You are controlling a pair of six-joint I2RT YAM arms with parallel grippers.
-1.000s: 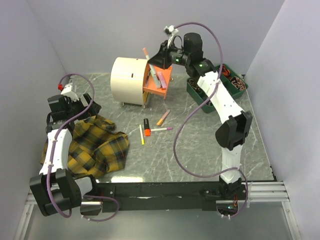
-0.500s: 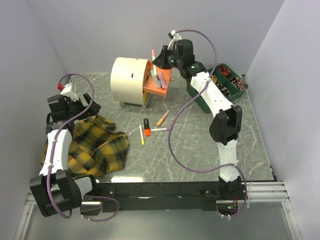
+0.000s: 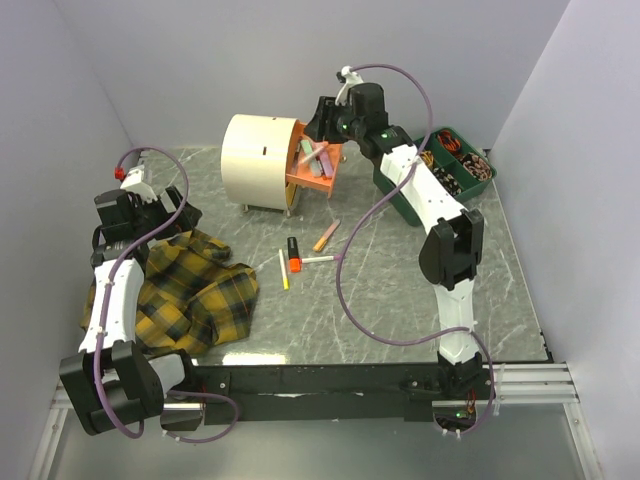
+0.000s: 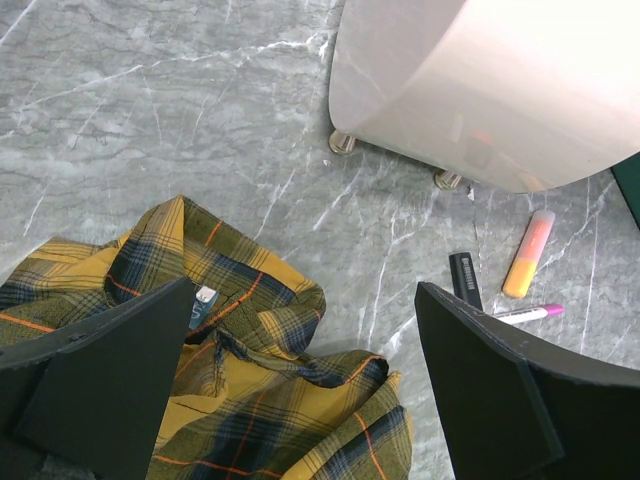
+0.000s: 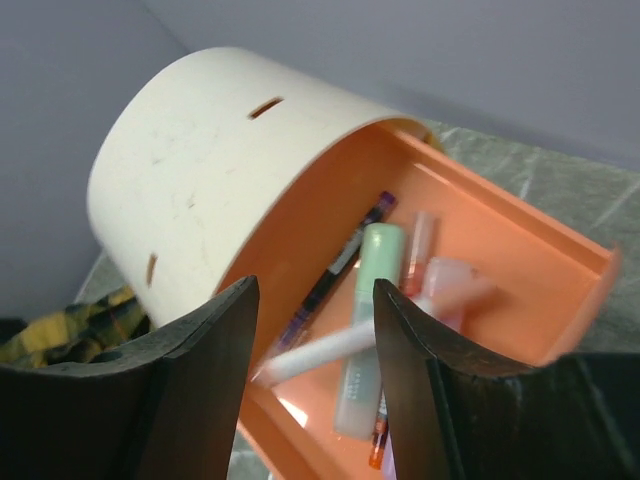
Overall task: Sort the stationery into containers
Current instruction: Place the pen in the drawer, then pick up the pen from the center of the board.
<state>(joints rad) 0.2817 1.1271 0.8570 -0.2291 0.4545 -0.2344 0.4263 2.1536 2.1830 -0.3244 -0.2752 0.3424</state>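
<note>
The cream drum chest (image 3: 258, 160) stands at the back with its orange drawer (image 3: 322, 178) pulled out. My right gripper (image 3: 318, 122) hovers just above the drawer, open and empty. In the right wrist view my gripper (image 5: 315, 300) frames a blurred white pen (image 5: 330, 350) in the drawer (image 5: 500, 260), beside a green highlighter (image 5: 375, 320), a dark pen (image 5: 335, 270) and a pink marker (image 5: 420, 250). On the table lie an orange highlighter (image 3: 325, 236), a black-and-orange marker (image 3: 294, 255), a yellow pen (image 3: 283, 270) and a pink-capped pen (image 3: 318, 259). My left gripper (image 3: 172, 218) is open and empty over the plaid cloth.
The yellow-black plaid cloth (image 3: 195, 290) lies crumpled at the left, also below my left gripper (image 4: 300, 330) in the left wrist view (image 4: 250, 400). A green bin (image 3: 440, 170) with small parts stands at the back right. Walls close in on three sides.
My right gripper lowered a pink-tipped pen over the orange drawer and let it go; the pen now lies blurred in the drawer. The left arm has not moved.
</note>
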